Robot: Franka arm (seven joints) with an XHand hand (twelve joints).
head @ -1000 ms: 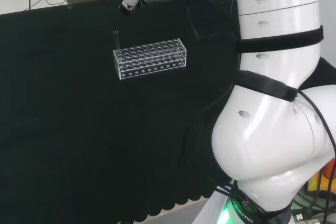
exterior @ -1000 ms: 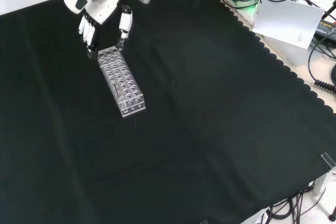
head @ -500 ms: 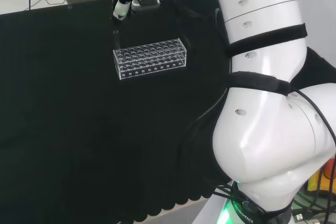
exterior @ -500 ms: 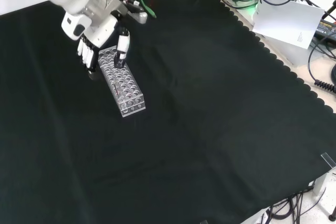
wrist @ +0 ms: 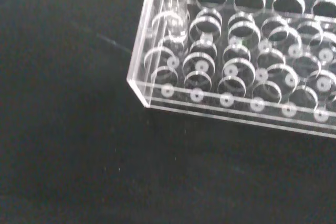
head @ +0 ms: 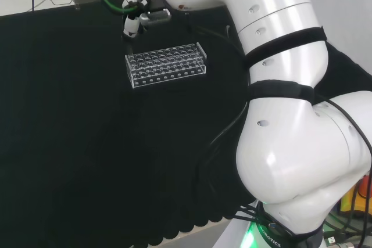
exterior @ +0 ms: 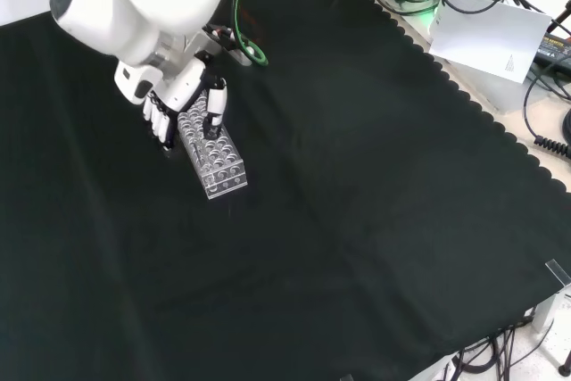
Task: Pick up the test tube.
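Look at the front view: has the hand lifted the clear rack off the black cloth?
No. The rack stands flat on the black cloth, while the hand hangs over its far end.

A clear rack point(head: 166, 65) stands on the black cloth point(head: 70, 143) toward its far edge in the head view, long side facing the camera.

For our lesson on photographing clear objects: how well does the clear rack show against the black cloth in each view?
Wrist view: rack edges and hole rims glint bright. Head view: rack reads as a pale outline. Front view: the hand partly covers the rack.
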